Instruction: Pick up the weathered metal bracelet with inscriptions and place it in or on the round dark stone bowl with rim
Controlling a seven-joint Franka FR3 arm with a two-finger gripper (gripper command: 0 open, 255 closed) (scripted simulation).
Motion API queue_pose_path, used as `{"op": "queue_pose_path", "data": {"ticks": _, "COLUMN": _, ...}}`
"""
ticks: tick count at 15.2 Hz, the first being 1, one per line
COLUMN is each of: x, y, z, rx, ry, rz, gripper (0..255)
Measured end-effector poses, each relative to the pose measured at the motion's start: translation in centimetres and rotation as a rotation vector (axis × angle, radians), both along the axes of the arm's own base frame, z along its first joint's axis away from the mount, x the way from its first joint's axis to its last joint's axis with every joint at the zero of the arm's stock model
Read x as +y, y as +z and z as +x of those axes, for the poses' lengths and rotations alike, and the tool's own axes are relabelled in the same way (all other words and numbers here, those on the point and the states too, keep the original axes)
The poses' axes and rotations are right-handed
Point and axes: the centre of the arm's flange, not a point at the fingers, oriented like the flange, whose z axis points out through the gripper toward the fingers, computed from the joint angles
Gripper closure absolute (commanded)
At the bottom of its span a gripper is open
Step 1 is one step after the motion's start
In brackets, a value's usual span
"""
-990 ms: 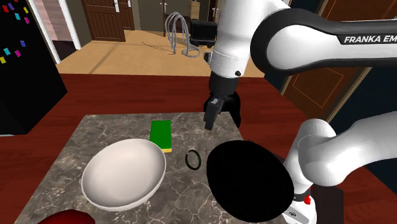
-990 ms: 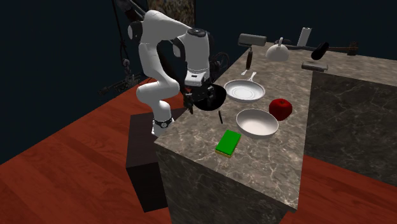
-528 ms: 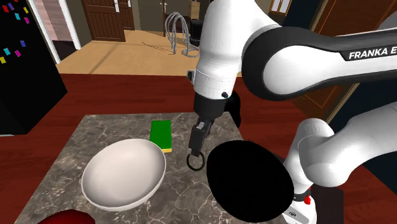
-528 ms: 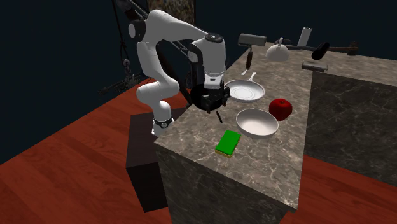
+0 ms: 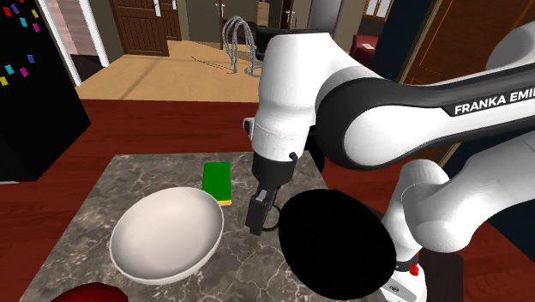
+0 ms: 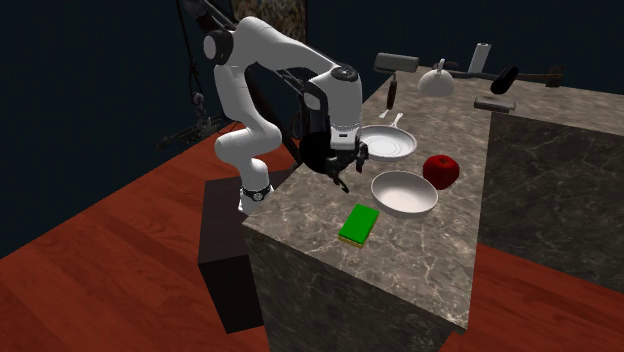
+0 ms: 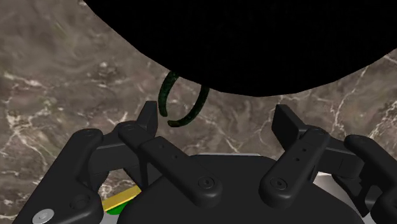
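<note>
my hand stands open above the table — dark green bracelet lies loose by one fingertip; shoulder view: black bowl at its three o'clock.

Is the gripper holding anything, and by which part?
Nothing. The gripper is open; the dark green bracelet lies on the counter between its fingers, unclasped.

Shoulder view: even, bright light; my white arm shades softly grey on its underside. Second exterior view: dim, surroundings dark blue-black, marble counter lighter on top than on its side. Wrist view: sharp throughout; dark bowl renders flat black, swallowing all surface detail.
</note>
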Motion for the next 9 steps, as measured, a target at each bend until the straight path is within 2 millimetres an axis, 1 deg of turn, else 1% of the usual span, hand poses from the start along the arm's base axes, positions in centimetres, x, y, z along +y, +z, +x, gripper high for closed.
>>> {"op": "queue_pose_path", "data": {"ticks": 1, "x": 0.14, "y": -0.69, "z": -0.12, "rx": 0.0, "ry": 0.0, "rz": 0.0, "gripper": 0}}
{"op": "queue_pose_path", "data": {"ticks": 3, "x": 0.21, "y": -1.22, "z": 0.0, "rx": 0.0, "ry": 0.0, "rz": 0.0, "gripper": 0}}
{"op": "queue_pose_path", "data": {"ticks": 8, "x": 0.23, "y": -1.37, "z": -0.01, "rx": 0.0, "ry": 0.0, "rz": 0.0, "gripper": 0}}
{"op": "queue_pose_path", "data": {"ticks": 9, "x": 0.23, "y": -1.37, "z": -0.01, "rx": 0.0, "ry": 0.0, "rz": 0.0, "gripper": 255}}
